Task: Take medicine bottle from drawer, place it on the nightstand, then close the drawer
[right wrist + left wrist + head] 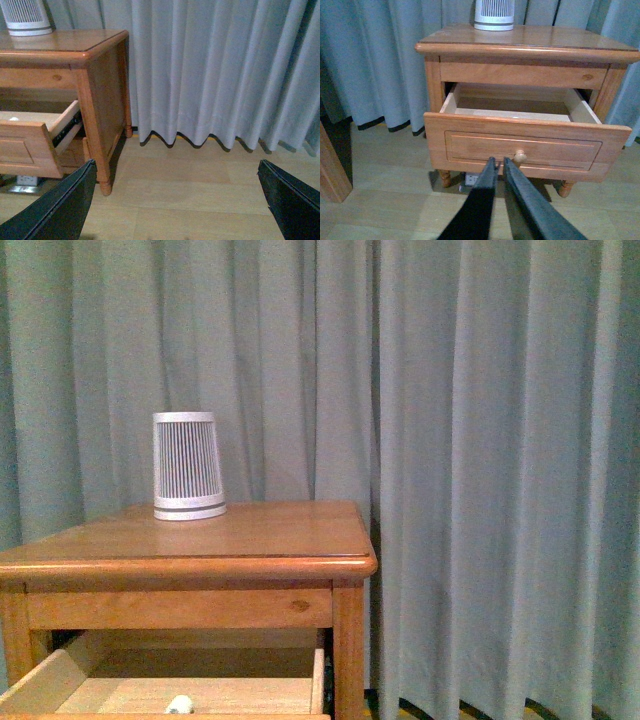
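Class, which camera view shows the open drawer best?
The left wrist view: the drawer appears whole, pulled out, with its panel front and knob. The front view shows only its pale inside at the bottom edge; the right wrist view shows only one front corner and side.

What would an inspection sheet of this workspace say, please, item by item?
Surface: nightstand top glossy, holds only the slatted white device.
Job's things: drawer pulled open; medicine bottle inside, near the front.
Clutter: pale box on floor under nightstand, unclear.
Grippers: left gripper nearly shut, empty, before the knob; right gripper open, empty.
Cables: nothing seen.
Surroundings: curtain, wooden floor.
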Motion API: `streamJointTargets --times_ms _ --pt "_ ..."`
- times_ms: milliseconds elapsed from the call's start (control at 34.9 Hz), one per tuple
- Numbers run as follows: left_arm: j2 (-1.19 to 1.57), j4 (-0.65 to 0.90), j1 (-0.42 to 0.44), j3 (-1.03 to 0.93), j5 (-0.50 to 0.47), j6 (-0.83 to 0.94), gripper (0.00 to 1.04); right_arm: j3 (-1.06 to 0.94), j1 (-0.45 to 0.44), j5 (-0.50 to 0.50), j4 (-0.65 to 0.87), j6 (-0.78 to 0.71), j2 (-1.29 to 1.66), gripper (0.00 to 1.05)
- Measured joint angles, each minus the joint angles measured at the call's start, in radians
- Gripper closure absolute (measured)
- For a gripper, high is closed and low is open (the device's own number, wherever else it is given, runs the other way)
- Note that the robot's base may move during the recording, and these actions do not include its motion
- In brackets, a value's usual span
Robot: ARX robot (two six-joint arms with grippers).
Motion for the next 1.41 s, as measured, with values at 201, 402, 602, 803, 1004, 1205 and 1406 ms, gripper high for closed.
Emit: streamJointTargets --times_ms 201,402,602,803,1004,1205,1406 --pt "0.000 0.000 0.000 0.000 0.000 0.000 0.59 0.000 0.000 0.000 0.000 0.000 0.000 0.07" --pt "0.000 0.000 0.000 0.000 0.002 0.000 0.23 0.000 0.000 0.002 0.000 0.000 0.000 0.07" --pt "-0.003 0.000 0.000 0.000 0.001 0.003 0.07 0.000 0.000 0.002 0.000 0.000 -0.001 0.07" --pt "-0.003 -0.002 0.000 0.000 0.001 0.003 0.07 0.000 0.000 0.000 0.000 0.000 0.000 0.07" --pt "-0.006 -0.001 0.001 0.000 0.000 0.003 0.07 0.000 0.000 0.002 0.001 0.000 0.002 0.07" --pt "-0.005 -0.002 0.000 0.000 -0.004 0.003 0.07 0.000 0.000 -0.005 0.000 0.000 0.001 0.07" --pt "-0.005 -0.002 0.000 0.000 -0.001 0.003 0.07 0.093 0.113 0.521 0.101 0.077 0.327 0.07"
